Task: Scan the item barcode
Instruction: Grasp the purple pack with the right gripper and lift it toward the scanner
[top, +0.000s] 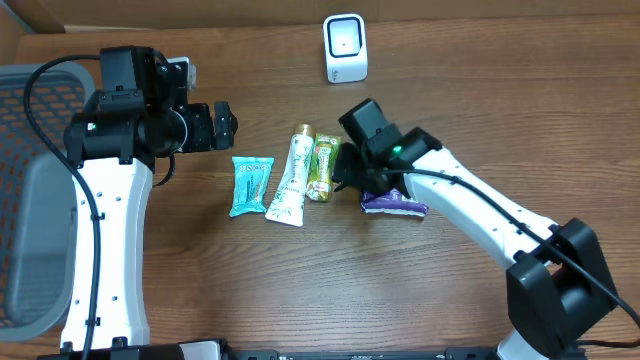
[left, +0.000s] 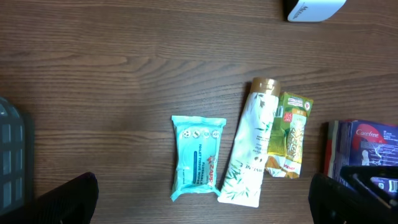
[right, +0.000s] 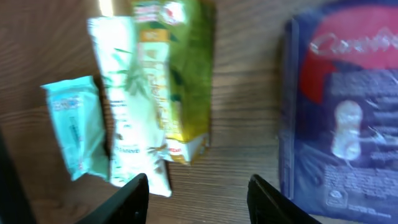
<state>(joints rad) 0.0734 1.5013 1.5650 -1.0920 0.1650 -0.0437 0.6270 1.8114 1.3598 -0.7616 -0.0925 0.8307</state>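
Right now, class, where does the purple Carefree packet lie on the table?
In the overhead view the purple Carefree packet lies right of centre, just right of the green sachet, with the right hand above the gap between them.

Purple pack (top: 398, 205) half hidden under R tool (top: 352, 180); scanner (left: 314, 9) cut off at top edge.

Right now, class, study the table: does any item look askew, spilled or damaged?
Nothing is spilled or damaged. The white tube lies tilted, pressed against the green sachet, while the teal pack and purple pack lie apart.
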